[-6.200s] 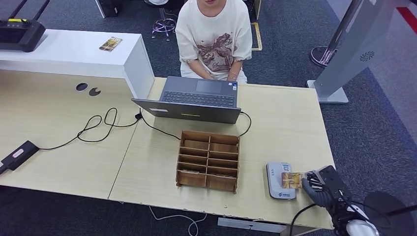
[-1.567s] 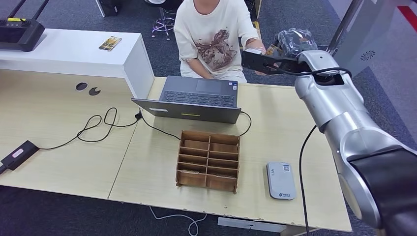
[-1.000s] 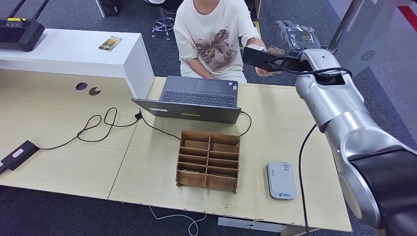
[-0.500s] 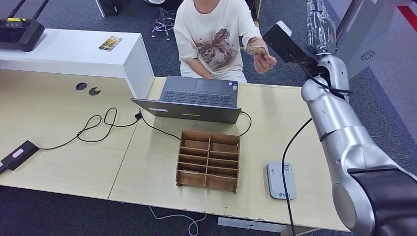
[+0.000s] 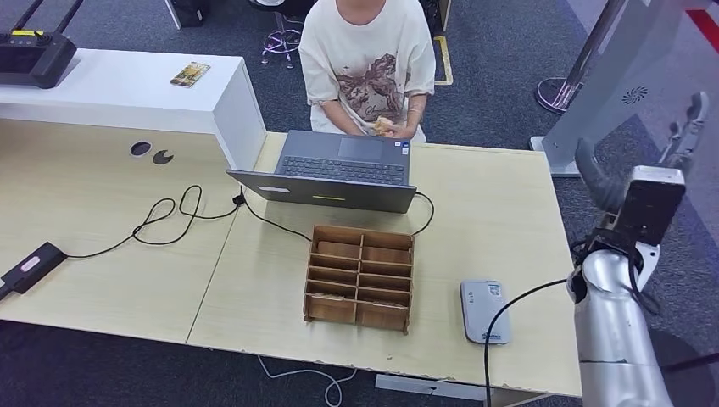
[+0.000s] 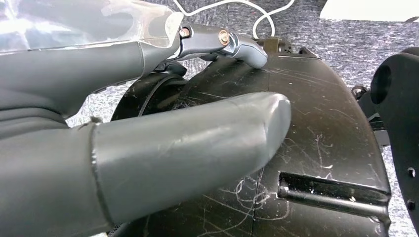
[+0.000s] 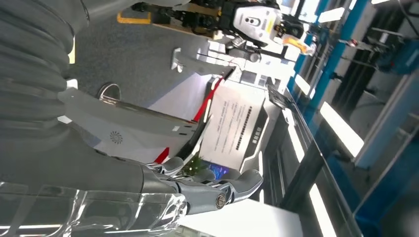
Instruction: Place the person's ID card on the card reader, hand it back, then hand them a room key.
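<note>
My right hand (image 5: 646, 182) is raised beyond the table's right edge, fingers spread and holding nothing; the right wrist view shows the same hand (image 7: 104, 168) with fingers stretched out and bare. The person (image 5: 366, 59) sits behind the laptop and holds the small tan ID card (image 5: 383, 126) in both hands at the table's far edge. The white card reader (image 5: 485, 311) lies bare near the front right of the table. A wooden slotted key box (image 5: 359, 277) stands to its left. In the left wrist view my left hand (image 6: 148, 148) hangs low with thumb and fingers apart, holding nothing.
An open grey laptop (image 5: 337, 174) stands behind the key box, with black cables (image 5: 178, 216) trailing left to a black device (image 5: 32, 266). A white counter (image 5: 127, 89) rises at the back left. A grey kiosk stand (image 5: 593, 93) is off the table's right.
My right arm has pulled back from the person to beyond the table's right edge, its hand now bare. The person has the card and has lowered their hands to the laptop.
</note>
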Robot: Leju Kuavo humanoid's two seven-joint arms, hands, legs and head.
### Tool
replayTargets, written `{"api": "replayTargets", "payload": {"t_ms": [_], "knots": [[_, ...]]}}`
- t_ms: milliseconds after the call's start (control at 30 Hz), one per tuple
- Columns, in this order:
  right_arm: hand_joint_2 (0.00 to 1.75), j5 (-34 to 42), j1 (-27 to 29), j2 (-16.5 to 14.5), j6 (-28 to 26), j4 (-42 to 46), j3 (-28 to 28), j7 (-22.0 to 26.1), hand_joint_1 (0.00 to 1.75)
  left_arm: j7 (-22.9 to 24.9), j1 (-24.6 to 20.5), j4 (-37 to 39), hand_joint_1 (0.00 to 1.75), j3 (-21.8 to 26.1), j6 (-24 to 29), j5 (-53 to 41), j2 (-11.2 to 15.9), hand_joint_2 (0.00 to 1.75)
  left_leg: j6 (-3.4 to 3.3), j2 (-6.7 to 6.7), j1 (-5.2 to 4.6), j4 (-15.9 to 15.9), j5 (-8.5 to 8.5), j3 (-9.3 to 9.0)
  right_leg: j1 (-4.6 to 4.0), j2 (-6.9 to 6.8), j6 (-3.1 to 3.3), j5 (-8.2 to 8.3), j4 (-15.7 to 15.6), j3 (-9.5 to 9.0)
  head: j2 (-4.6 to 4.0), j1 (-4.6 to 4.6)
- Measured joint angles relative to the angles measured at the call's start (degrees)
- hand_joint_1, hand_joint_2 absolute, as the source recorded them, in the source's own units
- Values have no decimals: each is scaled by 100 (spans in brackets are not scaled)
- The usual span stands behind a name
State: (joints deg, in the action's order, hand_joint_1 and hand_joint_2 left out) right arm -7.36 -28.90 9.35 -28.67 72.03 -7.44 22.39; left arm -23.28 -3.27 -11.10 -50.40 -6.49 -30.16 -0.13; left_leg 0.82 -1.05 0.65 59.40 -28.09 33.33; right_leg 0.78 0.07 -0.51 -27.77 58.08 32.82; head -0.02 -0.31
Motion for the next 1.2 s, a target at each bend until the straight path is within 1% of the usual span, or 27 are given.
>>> {"api": "replayTargets", "payload": {"t_ms": [167,267,333,400,467,600,733,833,933,1067,1133,1200], "knots": [[175,720,1313,369,35,1245,167,372,0,40,16,0,0,0,82,0,-17,0,-1,-7,1,-1,-1,6,-1,-9,-1,-5,1,1,0,1],[175,798,2010,499,10,1878,259,563,0,53,17,0,0,0,106,0,-22,0,-3,4,1,-2,-5,5,-1,1,1,-7,1,5,0,1],[175,792,2442,543,25,2236,294,603,0,73,18,0,0,0,115,0,-26,0,-3,3,1,-3,-6,6,-1,0,1,-8,1,5,0,2],[175,688,2859,560,106,2538,301,551,0,100,19,-1,0,0,119,0,-27,0,-3,3,1,-4,-6,7,-1,0,1,-8,1,5,0,1],[175,429,3275,560,186,2811,287,427,0,131,18,-1,0,0,128,0,-33,0,-3,4,1,-6,-6,8,-1,0,1,-9,2,5,0,0],[175,-260,3918,526,263,3158,154,-27,0,184,17,0,0,0,135,0,-51,0,-3,5,1,-7,-6,8,-1,1,2,-10,2,6,0,1],[175,-930,4321,514,345,3298,22,-566,0,217,18,0,0,0,136,0,-67,0,-3,6,0,-7,-6,8,0,1,1,-10,1,5,0,1],[175,-1503,4486,512,382,3305,-68,-908,0,242,17,0,0,0,136,0,-81,0,-3,8,0,-7,-6,8,0,2,1,-9,1,4,0,1],[175,-2185,4537,480,464,3280,-193,-1248,0,255,18,0,0,0,135,0,-94,0,-3,10,0,-7,-6,7,0,2,1,-9,2,4,0,1],[175,-3546,4516,353,529,3143,-442,-1834,1,264,20,0,0,0,126,0,-108,0,-2,9,1,-7,-5,6,-1,2,2,-9,3,4,0,0],[175,-3941,4484,288,511,3051,-537,-2006,3,268,20,0,0,0,117,0,-113,0,-2,9,1,-7,-5,7,-1,2,2,-9,3,4,0,1],[175,-4157,4432,229,478,2959,-605,-2112,9,272,18,0,0,0,109,0,-121,0,-2,10,1,-7,-5,7,-1,3,2,-9,4,4,0,1]]}}
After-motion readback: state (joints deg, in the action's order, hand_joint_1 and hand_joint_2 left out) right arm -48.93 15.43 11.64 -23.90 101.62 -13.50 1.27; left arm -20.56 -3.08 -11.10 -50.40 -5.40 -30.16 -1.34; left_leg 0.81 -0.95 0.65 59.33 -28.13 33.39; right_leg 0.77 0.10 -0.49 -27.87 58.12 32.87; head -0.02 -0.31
